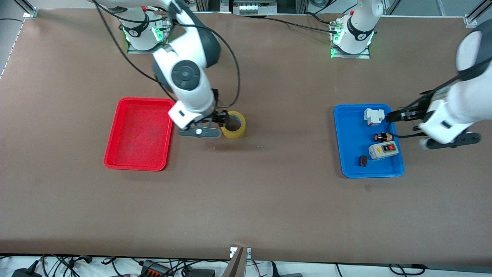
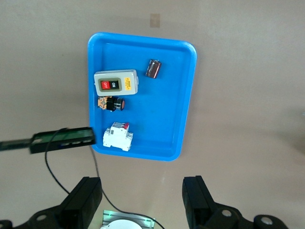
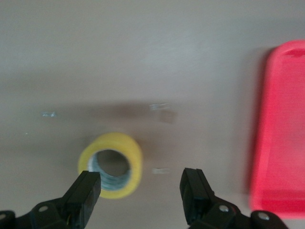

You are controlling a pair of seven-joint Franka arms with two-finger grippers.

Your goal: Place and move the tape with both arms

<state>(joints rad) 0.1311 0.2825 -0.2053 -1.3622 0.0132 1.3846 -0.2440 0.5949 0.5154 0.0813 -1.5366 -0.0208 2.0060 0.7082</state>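
Right hand (image 3: 140, 191) agape by tape (image 1: 233, 124), beside red tray (image 1: 138, 133) rim.

Both arms have glossy white link shells. The right arm (image 1: 188, 88) carries a dark grey round joint cap with a concentric disc and a grey bar with a pale round spot beside its pincer; thin black cables loop from it. The left arm (image 1: 457, 111) trails similar cables. Each base glows green. Pincer fingers (image 3: 86, 195) are matte black, blocky.
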